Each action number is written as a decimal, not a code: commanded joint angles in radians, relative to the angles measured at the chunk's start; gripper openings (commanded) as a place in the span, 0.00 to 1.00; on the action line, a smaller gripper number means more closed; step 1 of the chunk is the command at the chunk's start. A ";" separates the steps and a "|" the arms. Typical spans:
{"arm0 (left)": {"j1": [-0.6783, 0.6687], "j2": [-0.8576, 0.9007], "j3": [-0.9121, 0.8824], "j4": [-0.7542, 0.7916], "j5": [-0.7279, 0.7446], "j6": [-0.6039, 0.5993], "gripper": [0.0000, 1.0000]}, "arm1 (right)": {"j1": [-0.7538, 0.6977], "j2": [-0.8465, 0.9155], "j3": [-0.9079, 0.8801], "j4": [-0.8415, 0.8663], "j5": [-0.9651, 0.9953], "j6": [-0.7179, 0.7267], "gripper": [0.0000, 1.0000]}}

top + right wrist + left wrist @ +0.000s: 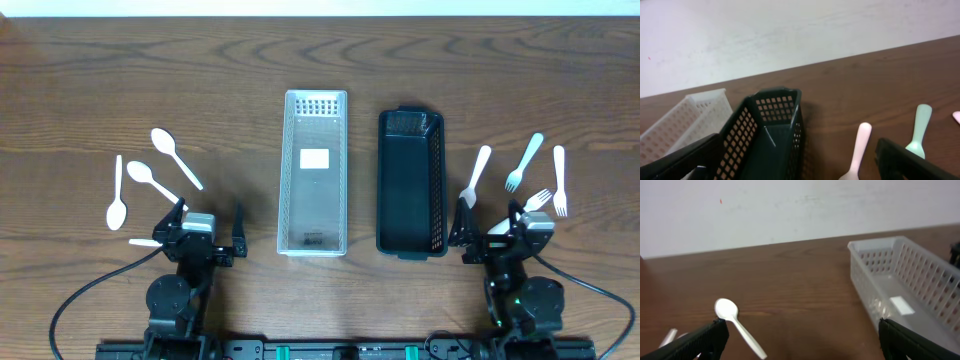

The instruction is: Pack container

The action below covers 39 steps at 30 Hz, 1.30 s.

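A clear white basket (pixel 314 172) and a black basket (pixel 411 185) lie side by side in the middle of the table, both with nothing in them. Three white spoons (pixel 150 182) lie to the left. Several white forks (pixel 524 162) lie to the right. My left gripper (pixel 208 220) stands open near the front edge, between the spoons and the white basket (pixel 865 265), with one spoon (pixel 737 325) just ahead of its left finger. My right gripper (pixel 490 222) stands open beside the black basket (pixel 765 135), with a fork handle (pixel 860 145) between its fingers on the table.
A short white utensil piece (pixel 145 242) pokes out to the left of the left gripper. Bare wood stretches behind the baskets up to a pale wall (pixel 790 210). The white basket (pixel 685 117) shows past the black one in the right wrist view.
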 commanded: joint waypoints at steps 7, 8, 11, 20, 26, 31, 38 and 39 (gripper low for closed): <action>0.004 0.221 0.350 -0.211 0.028 -0.185 0.98 | -0.012 0.351 0.405 -0.250 -0.008 -0.110 0.99; 0.004 0.284 0.417 -0.266 0.027 -0.186 0.98 | -0.014 0.426 0.468 -0.299 -0.008 -0.122 0.99; 0.004 0.482 0.603 -0.431 0.028 -0.186 0.98 | -0.023 0.618 0.634 -0.449 -0.008 -0.122 0.99; 0.004 1.036 1.027 -0.876 0.029 -0.187 0.98 | -0.084 1.119 1.066 -0.879 -0.067 -0.153 0.99; 0.004 1.229 1.033 -0.869 0.066 -0.190 0.98 | -0.094 1.258 1.083 -0.879 -0.022 -0.151 0.74; 0.004 1.341 1.033 -0.871 0.066 -0.190 0.90 | -0.095 1.355 1.081 -0.881 -0.024 -0.151 0.65; 0.004 1.412 1.033 -0.867 0.066 -0.190 0.63 | -0.093 1.473 1.075 -0.880 -0.031 -0.151 0.55; 0.004 1.418 1.033 -0.862 0.066 -0.190 0.58 | -0.092 1.495 1.075 -0.880 -0.035 -0.146 0.52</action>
